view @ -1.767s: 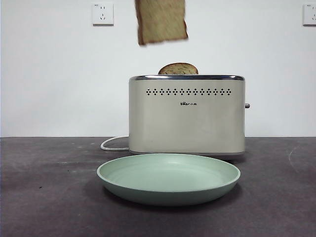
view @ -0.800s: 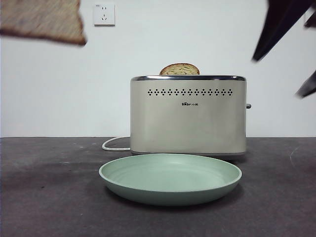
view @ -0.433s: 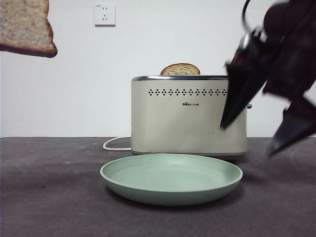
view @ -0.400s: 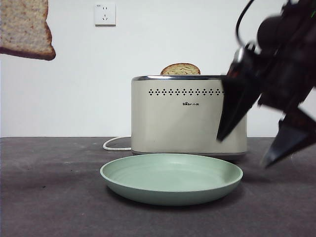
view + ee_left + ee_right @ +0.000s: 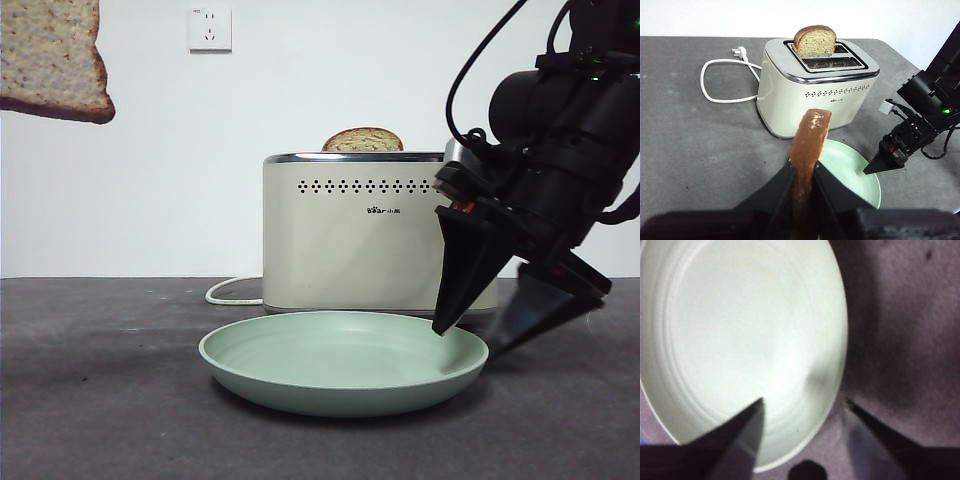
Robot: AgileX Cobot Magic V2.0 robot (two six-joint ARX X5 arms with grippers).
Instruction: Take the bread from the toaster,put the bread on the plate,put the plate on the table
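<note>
The right gripper (image 5: pixel 480 335) straddled the plate's (image 5: pixel 300 375) right rim, jaws spread; the left gripper (image 5: pixel 803 172) pinched the bread (image 5: pixel 50 55) aloft.

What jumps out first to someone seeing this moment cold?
The bread hangs high in the air, clamped edge-on in the left gripper. The right gripper straddles the plate's rim with jaws open, one inside, one outside. A second slice sticks up from the toaster.

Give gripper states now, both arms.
Left gripper: shut on the bread, held aloft.
Right gripper: open, jaws straddling the plate rim.
</note>
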